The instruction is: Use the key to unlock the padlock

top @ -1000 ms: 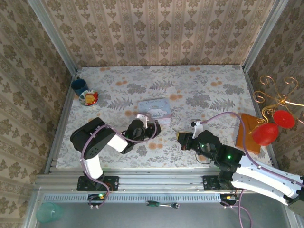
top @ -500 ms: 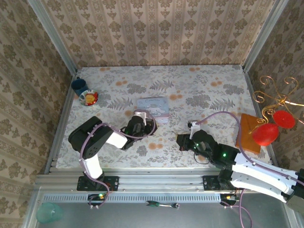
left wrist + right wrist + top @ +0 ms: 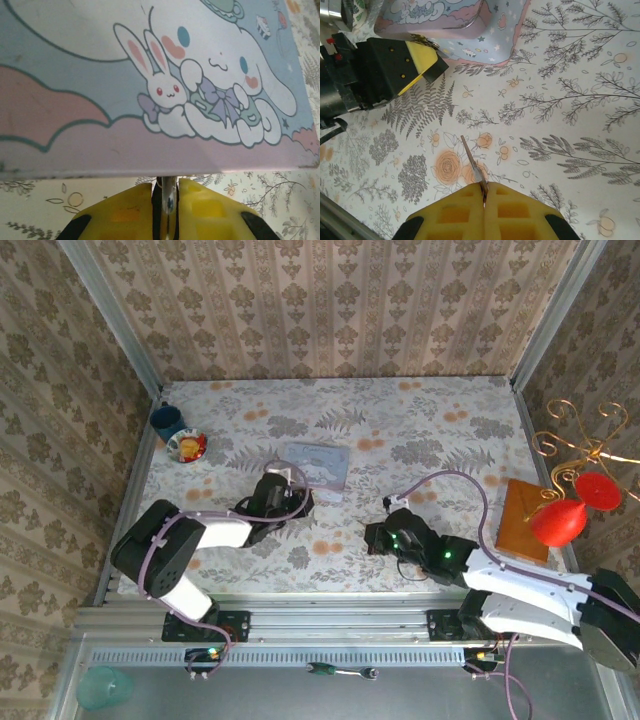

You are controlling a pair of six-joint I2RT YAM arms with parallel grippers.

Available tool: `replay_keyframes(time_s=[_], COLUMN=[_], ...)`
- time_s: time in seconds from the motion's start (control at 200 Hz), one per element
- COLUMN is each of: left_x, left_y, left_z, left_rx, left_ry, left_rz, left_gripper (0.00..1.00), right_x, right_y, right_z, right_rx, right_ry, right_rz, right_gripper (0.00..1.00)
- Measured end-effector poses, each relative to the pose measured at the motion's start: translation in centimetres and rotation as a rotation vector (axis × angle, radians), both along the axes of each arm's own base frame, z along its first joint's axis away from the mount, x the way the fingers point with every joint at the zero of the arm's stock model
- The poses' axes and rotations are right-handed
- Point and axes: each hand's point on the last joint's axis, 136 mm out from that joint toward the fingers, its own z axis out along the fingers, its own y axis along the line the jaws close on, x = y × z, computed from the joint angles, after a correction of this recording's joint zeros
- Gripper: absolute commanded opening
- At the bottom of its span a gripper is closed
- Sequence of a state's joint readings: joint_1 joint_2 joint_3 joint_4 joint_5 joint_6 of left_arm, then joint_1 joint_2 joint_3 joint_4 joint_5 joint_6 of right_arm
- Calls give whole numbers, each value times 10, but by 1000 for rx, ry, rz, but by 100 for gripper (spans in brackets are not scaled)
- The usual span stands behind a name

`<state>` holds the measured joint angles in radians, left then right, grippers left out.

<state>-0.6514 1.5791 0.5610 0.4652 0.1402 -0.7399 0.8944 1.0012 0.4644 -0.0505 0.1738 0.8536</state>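
Observation:
In the left wrist view my left gripper is shut on the padlock. Only its thin silvery shackle and dark edges show between the yellow fingers, right against the near edge of the cartoon-printed box. From above, the left gripper sits at that box's front left corner. My right gripper is shut on the key, whose blade points up and left over the flowered tablecloth. The right gripper hovers to the right of the left one, apart from it.
A blue cup and a small red-and-yellow dish stand at the far left. At the right edge a brown block lies beside a gold wire stand with red ornaments. Papered walls enclose the table.
The left jaws have closed on the padlock. The left arm has stretched out, and its gripper and the box have shifted left and away. The right gripper has moved slightly left with the key.

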Motion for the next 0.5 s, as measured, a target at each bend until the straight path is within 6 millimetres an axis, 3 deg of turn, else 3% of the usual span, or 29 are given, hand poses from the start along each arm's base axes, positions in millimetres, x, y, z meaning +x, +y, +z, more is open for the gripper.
replay_keyframes(time_s=[0.24,0.5], left_x=[12,-6], left_y=[-22,-22], left_z=[24,8], left_rx=[-4,19], left_ry=[19,128], left_rz=[-90,-141], left_gripper=[5,5], right_x=[12,35], right_y=[28,43], right_z=[-19,-31], right_rx=[78,177], right_ry=[76,135], right_rz=[9,-34], right_gripper=[0,0])
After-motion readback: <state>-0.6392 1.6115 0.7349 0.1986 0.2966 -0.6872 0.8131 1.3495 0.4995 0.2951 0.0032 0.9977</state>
